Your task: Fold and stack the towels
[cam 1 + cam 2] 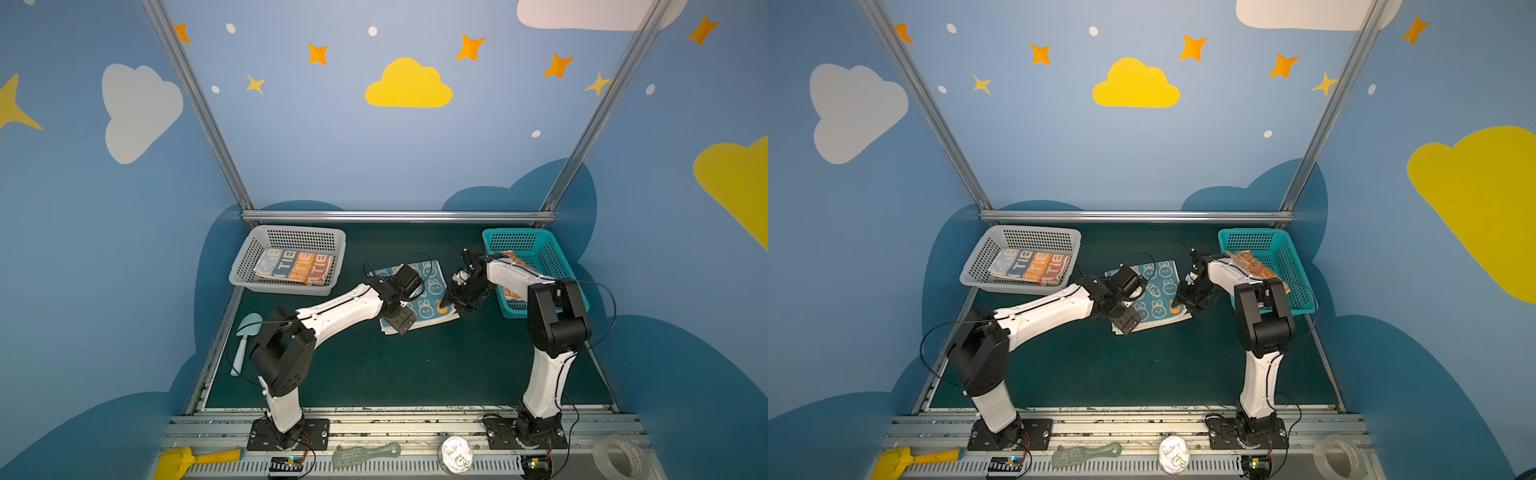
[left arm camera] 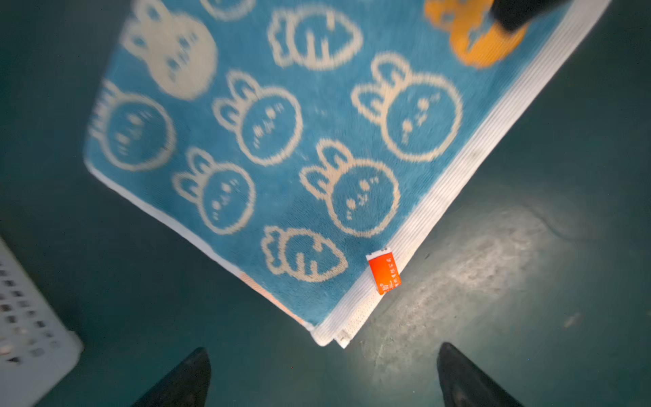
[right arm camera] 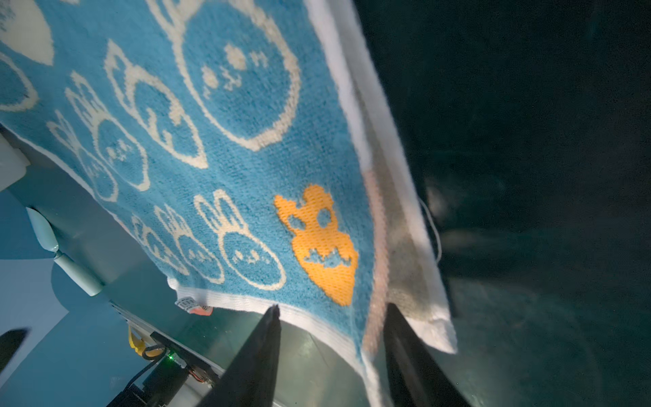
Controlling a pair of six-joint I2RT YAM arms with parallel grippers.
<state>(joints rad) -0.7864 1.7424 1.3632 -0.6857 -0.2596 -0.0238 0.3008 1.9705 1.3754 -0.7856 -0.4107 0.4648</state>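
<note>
Left pincer [image 2: 324, 366] wide apart, empty; folded blue rabbit-print terry towel [image 2: 281, 141] flat on dark green worktop [image 2: 528, 246] just ahead. Right pincer [image 3: 333, 317] apart, straddling towel's corner. Risk: tips could snag hem on retreat, fold springs open.

- We count three towels: a striped towel [image 1: 293, 268], a blue towel [image 1: 432, 286] and an orange towel [image 1: 1252, 266].
- Two baskets: a grey basket [image 1: 245, 266] and a teal basket [image 1: 519, 241].
- Two robot arms: left arm [image 1: 340, 309], right arm [image 1: 505, 274].
- Two toy shovels: a pale blue shovel [image 1: 249, 326] and a yellow shovel [image 1: 178, 461].
- One green brush [image 1: 361, 455], one tape roll [image 1: 602, 451] and one round lid [image 1: 456, 455].
</note>
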